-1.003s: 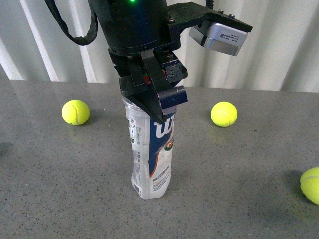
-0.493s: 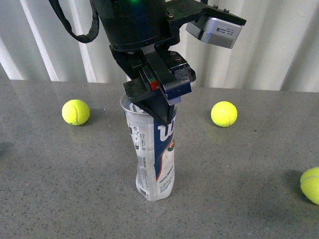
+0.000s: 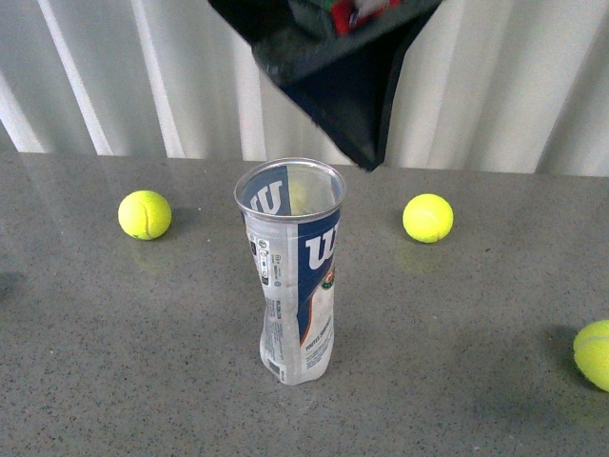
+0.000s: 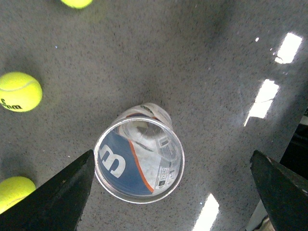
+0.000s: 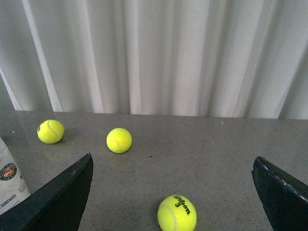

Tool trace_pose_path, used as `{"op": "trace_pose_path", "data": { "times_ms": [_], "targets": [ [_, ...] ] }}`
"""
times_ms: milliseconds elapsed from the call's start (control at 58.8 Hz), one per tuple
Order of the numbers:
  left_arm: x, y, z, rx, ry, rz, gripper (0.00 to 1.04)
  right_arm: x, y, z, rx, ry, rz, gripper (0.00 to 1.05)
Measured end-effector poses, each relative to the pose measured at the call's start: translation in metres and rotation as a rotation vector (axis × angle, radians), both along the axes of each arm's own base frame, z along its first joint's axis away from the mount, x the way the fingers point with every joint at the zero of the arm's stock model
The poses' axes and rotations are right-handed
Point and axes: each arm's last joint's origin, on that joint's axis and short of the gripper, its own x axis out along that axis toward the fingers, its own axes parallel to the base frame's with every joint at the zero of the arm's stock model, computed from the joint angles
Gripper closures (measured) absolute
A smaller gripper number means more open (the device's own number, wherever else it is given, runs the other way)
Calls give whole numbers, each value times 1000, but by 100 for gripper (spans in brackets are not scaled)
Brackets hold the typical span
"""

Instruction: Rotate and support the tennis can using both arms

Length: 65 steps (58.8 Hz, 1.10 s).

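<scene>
The tennis can (image 3: 297, 276) stands upright and free on the grey table (image 3: 476, 314), open silver rim up, sides dented, "W" label facing me. My left gripper (image 3: 347, 90) hangs open well above the rim, touching nothing. The left wrist view looks straight down into the can (image 4: 139, 163), which lies nearer one finger (image 4: 67, 192) of my left gripper (image 4: 172, 154). My right gripper (image 5: 172, 158) is open and empty over bare table. Only a sliver of the can (image 5: 9, 185) shows at the edge of the right wrist view.
Yellow-green tennis balls lie on the table: one to the left (image 3: 145, 214), one to the right (image 3: 427, 217), one at the right edge (image 3: 595, 354). A "Wilson 3" ball (image 5: 177, 212) lies just ahead of my right gripper. A white curtain (image 3: 495, 86) closes the back.
My left gripper has let go of the can's rim and risen nearly out of the front view. The can now stands alone, its open top showing.
</scene>
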Motion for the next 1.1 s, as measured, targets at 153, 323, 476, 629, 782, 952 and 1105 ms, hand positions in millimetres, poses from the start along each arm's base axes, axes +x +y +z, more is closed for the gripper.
{"op": "trace_pose_path", "data": {
  "times_ms": [153,323,476,629,782,952,1105],
  "targets": [
    [-23,8,39,-158,-92,13,7,0,0,0,0,0,0,7],
    [-72,37,75,-322,-228,52,7,0,0,0,0,0,0,7],
    [-114,84,88,-479,-273,147,7,0,0,0,0,0,0,7],
    [-147,133,75,-571,-261,295,7,0,0,0,0,0,0,7],
    [-166,167,52,-635,-213,419,7,0,0,0,0,0,0,7],
    [-180,191,13,-660,-756,913,32,0,0,0,0,0,0,7],
    [-194,198,-24,-737,-901,1030,59,0,0,0,0,0,0,7]
  ]
}}
